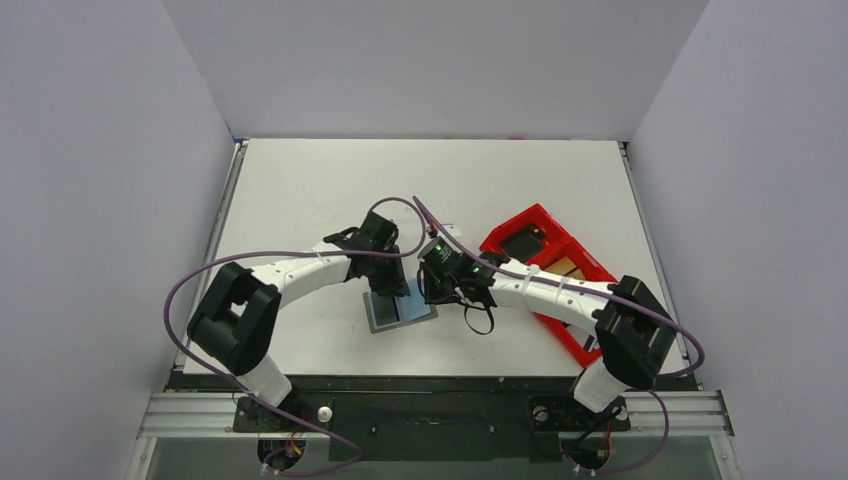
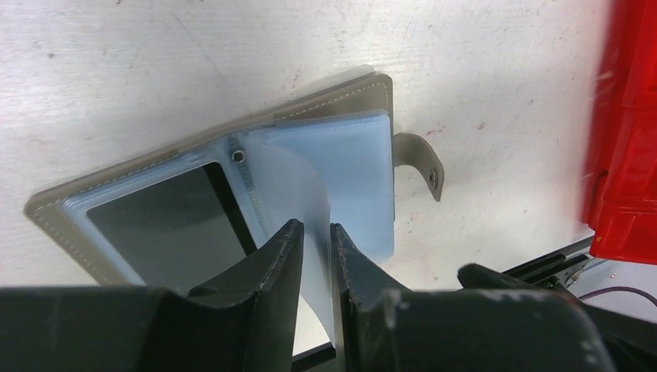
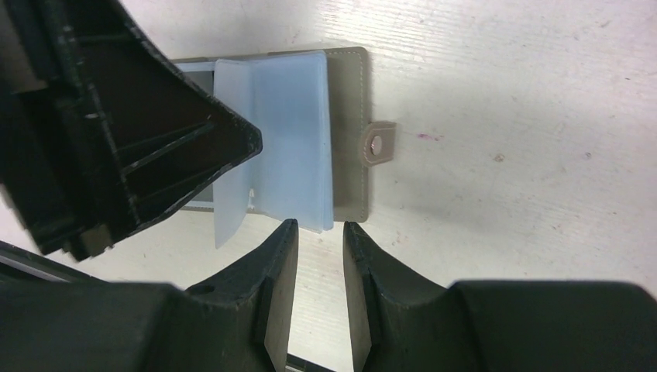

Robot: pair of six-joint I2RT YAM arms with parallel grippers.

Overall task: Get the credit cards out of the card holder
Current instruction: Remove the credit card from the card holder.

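**Top view.** The card holder (image 1: 400, 312) lies opened flat on the table (image 1: 300, 190), near its middle and between the two arms. The left claw (image 1: 392, 285) and right claw (image 1: 432, 288) converge over it from either side. To the right, a red tray (image 1: 503, 238) holds one tan credit card (image 1: 565, 267) beside a black block (image 1: 522, 243); the tray is presumably the drop-off place.

**Left wrist view.** The left claw's jaws stand narrowly parted, with a translucent blue pocket leaf (image 2: 310, 178) rising between them. Whether they pinch it cannot be told. Lifting this leaf would expose the pockets beneath. No tan card shows in the holder, and the left pocket (image 2: 163, 217) looks dark.

**Right wrist view.** The right claw is slightly spread and empty, its tips just beside the holder's edge. It seems placed to steady the cover or to take a card. The snap tab (image 3: 378, 143) lies unfastened on the table beside the cover.
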